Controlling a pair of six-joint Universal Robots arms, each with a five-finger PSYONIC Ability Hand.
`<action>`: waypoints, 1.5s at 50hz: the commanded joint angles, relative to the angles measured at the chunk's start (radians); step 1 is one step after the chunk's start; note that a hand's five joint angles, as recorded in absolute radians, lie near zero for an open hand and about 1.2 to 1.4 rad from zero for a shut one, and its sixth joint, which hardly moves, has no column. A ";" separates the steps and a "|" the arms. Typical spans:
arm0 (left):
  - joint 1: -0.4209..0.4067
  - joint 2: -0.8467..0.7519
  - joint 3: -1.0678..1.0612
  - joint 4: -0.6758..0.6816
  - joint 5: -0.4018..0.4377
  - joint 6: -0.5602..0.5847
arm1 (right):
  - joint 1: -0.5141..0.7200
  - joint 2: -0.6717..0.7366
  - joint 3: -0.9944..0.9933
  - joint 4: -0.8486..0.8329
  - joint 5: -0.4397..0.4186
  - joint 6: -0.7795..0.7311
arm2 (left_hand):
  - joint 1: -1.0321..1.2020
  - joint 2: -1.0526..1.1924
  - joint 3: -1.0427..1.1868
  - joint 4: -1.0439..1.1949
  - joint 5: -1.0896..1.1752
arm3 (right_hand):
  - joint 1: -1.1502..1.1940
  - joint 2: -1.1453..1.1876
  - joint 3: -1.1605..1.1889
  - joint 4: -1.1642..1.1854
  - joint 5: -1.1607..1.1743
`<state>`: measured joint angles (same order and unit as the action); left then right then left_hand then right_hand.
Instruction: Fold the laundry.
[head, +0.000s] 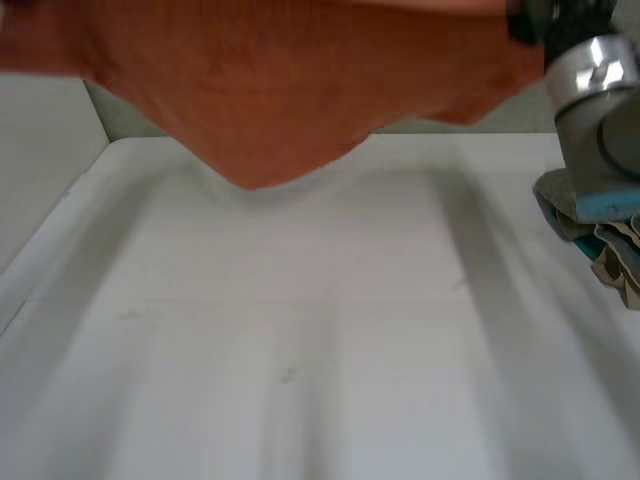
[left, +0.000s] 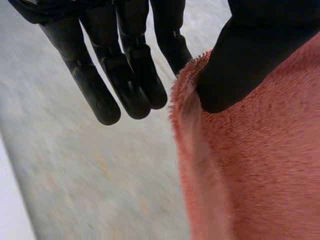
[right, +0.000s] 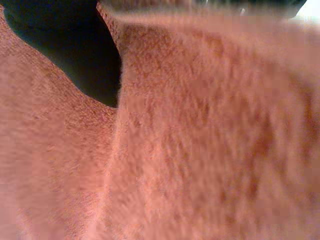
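Table (head: 300, 340): white, lying bare below both hands.
Towel (head: 300, 90): orange and fuzzy, held up off the table and stretched from one hand to the other. It sags to a low point between them, nearer the left hand.
Right arm (head: 592, 80): raised at the towel's far end, with the cloth running up to it.
Bundle (head: 618, 258): grey and beige cloth just below the right arm. It looks like more laundry, but it is too small to be sure.
Left hand (left: 125, 65): the thumb presses on the towel's hemmed edge and seems to pinch it against a finger behind. The other fingers hang straight beside the cloth, free of it.
Right hand (right: 70, 55): a dark shape under the towel, which drapes over and round it. Its grip cannot be told.
Done: the towel is picked up and lifted. No fold is visible in it.
Left: by my reading nearly everything: lay the towel flat, square it, fold it, then do the bundle if that is laundry too.
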<state>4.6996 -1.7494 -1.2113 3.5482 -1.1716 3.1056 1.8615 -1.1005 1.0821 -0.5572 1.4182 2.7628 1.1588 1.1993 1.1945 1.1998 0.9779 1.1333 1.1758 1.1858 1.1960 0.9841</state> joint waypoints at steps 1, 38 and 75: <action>-0.006 0.044 -0.488 0.101 0.113 0.062 | -0.027 0.025 0.298 0.114 -0.192 -0.032 | 0.237 0.197 0.202 0.196 0.244 | 0.263 0.220 0.210 0.200 0.238; -0.022 -0.242 -0.677 0.011 -0.005 0.419 | -0.117 0.017 0.548 0.366 -0.082 -0.078 | -0.587 -0.628 -0.623 -0.628 -0.581 | 0.263 0.220 0.210 0.200 0.238; 0.076 0.369 -0.147 -0.733 -0.022 0.473 | -0.231 -0.393 0.003 0.968 -0.162 -0.245 | 0.237 0.197 0.202 0.196 0.244 | 0.263 0.220 0.210 0.200 0.238</action>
<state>4.7557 -1.2999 -1.5894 3.0219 -1.2113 3.5647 1.6452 -1.5642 1.2846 0.2396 1.2878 2.5250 1.1485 1.1980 1.1905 1.1992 0.9970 1.1353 1.1785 1.1900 1.1969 0.9976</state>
